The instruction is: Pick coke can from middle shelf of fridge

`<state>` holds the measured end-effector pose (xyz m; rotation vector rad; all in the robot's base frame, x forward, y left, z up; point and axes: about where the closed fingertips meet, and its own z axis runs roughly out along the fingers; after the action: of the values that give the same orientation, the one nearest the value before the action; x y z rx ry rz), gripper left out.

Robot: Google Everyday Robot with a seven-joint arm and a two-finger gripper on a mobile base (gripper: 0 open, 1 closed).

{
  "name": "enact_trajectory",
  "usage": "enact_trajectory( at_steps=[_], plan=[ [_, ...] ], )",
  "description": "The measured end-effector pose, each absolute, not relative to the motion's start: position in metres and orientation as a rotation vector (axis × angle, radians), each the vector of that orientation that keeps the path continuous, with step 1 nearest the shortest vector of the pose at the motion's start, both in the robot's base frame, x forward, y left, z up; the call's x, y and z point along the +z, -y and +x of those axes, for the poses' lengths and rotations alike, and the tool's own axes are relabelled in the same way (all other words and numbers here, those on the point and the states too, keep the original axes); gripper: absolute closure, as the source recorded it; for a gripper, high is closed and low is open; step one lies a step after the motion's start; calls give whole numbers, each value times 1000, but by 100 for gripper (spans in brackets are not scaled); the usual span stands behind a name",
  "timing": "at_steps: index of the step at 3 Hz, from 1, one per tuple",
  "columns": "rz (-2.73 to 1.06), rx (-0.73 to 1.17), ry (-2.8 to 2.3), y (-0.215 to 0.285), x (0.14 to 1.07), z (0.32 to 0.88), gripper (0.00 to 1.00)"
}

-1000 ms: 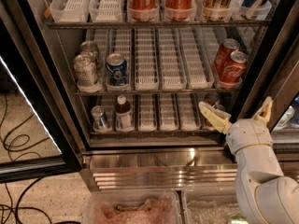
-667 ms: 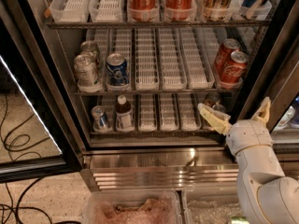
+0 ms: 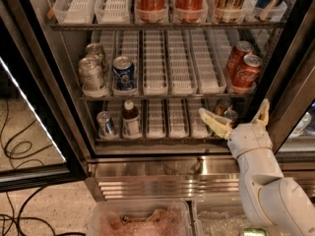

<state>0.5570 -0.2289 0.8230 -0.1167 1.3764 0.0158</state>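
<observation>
Two red coke cans (image 3: 247, 73) stand one behind the other at the right end of the middle shelf (image 3: 155, 69), a rack lined with white slotted lane trays. The fridge (image 3: 147, 172) stands open before me. My gripper (image 3: 238, 118) is at the lower right, in front of the bottom shelf and below the coke cans, not touching them. Its pale fingers (image 3: 214, 122) are spread wide and hold nothing.
On the middle shelf's left are two silver cans (image 3: 91, 74) and a blue can (image 3: 124, 72). The bottom shelf holds a silver can (image 3: 105, 123), a small bottle (image 3: 130, 119) and dark cans behind my gripper. Cans and empty trays fill the top shelf. A bin (image 3: 140, 219) sits on the floor.
My gripper has edged slightly to the left, staying at the same height and still open. The cans have not moved.
</observation>
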Motion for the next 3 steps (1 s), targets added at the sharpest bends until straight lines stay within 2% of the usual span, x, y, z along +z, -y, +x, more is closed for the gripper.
enact_trajectory(
  at_steps=[3],
  plan=[
    [-81, -5, -1262, 226, 834, 600, 0]
  ],
)
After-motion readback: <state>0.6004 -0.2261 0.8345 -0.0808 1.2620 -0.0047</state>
